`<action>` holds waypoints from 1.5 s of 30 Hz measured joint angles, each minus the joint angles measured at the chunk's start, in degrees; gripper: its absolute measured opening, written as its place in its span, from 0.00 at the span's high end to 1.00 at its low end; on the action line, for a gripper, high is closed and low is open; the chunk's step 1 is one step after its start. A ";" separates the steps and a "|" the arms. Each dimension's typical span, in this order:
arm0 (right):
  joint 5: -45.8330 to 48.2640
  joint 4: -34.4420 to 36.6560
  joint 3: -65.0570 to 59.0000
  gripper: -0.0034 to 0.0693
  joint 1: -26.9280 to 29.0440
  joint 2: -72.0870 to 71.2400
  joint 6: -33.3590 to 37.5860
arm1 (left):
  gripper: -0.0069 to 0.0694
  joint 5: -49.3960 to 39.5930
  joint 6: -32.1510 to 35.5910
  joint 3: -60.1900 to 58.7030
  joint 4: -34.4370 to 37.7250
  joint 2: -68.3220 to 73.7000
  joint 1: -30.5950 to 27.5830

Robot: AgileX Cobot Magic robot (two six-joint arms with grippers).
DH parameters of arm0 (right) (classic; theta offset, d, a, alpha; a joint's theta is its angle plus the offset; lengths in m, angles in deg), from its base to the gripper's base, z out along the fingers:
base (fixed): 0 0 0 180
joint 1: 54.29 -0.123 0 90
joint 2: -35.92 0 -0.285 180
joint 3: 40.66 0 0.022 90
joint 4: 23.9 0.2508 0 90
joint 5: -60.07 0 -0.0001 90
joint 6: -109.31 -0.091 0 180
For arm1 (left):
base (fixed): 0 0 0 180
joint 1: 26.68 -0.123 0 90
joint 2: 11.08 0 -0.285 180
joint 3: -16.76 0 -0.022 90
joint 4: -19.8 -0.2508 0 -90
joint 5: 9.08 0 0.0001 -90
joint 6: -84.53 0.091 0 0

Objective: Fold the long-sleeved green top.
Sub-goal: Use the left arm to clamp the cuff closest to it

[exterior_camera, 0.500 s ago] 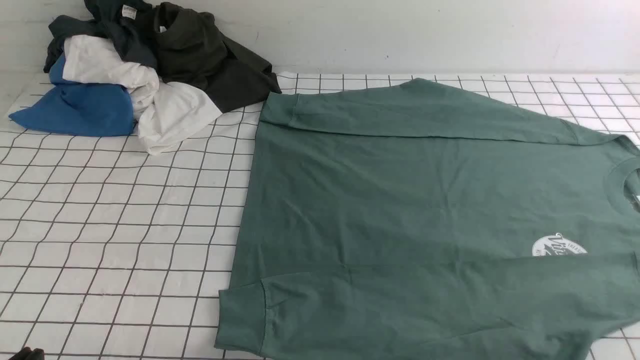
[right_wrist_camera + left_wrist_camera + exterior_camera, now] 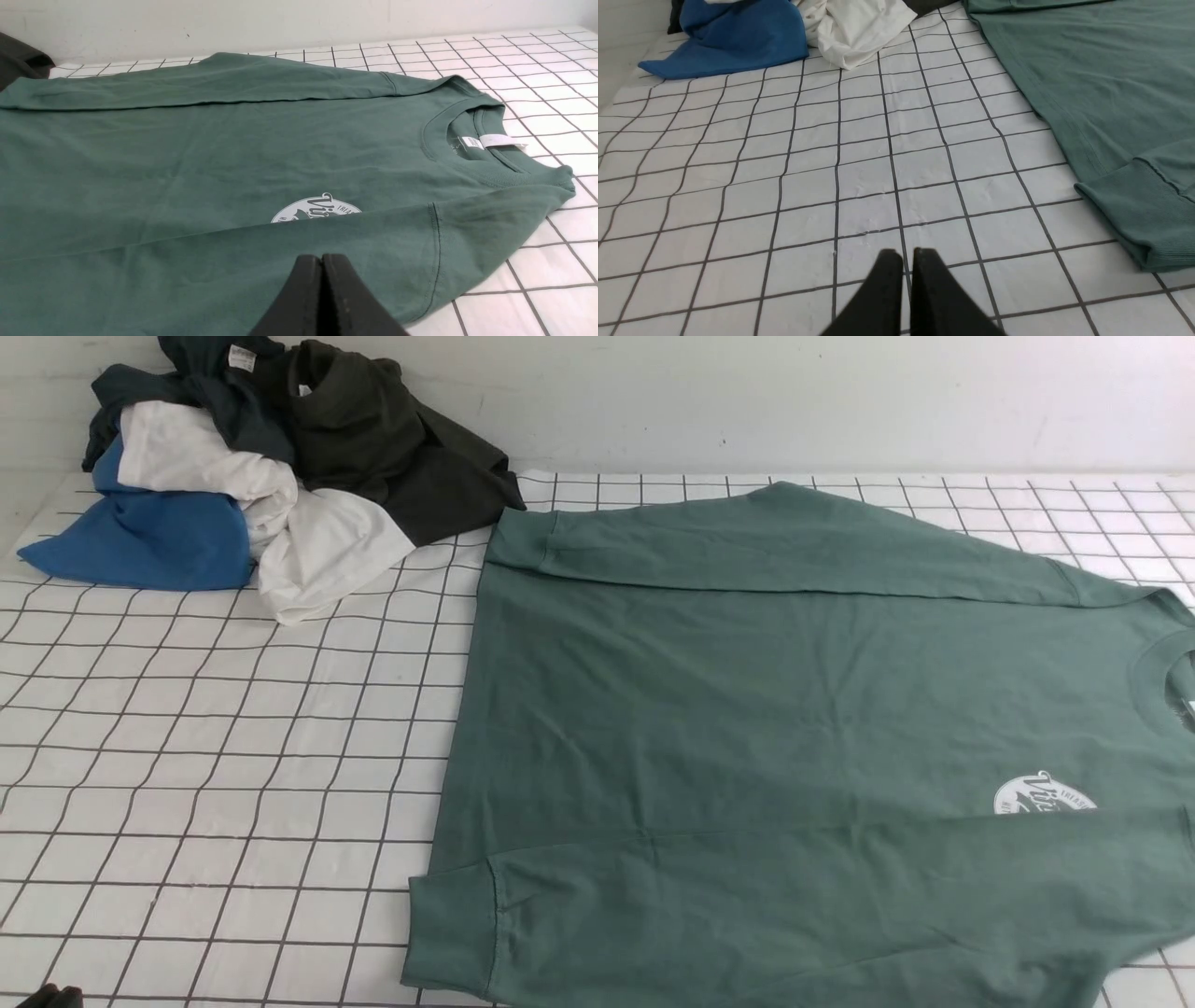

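Lying flat: green long-sleeved top (image 2: 747, 709), white logo (image 2: 317, 211) showing "TRIA", partly under sleeve (image 2: 187, 266); left pincer (image 2: 907, 254), right pincer (image 2: 321, 259) closed, empty.

Front view: raised, facing forward and down across the green top (image 2: 794, 728) to the wall (image 2: 747, 401) behind it. Left wrist view: low, close, over cloth (image 2: 738, 186) beside the top's cuff (image 2: 1139, 219). Right wrist view: low, near its folded sleeve (image 2: 187, 270). All share the top.

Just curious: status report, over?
Left gripper, right gripper shut, empty. Sage-green cotton long-sleeved top flat, sleeves folded in. Crumpled clothes heap beside far cuff.
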 joint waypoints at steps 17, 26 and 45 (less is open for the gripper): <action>-2.89 -0.34 -0.28 0.97 0.00 0.00 0.00 | 0.89 5.02 0.57 -0.33 -1.41 0.00 0.00; -40.26 0.83 -0.41 0.97 0.00 0.00 -3.78 | 0.89 42.55 -0.02 -0.39 -1.41 0.00 0.00; -40.93 0.15 11.36 0.97 0.11 7.81 -9.13 | 0.89 34.42 -0.60 27.86 5.87 28.45 0.00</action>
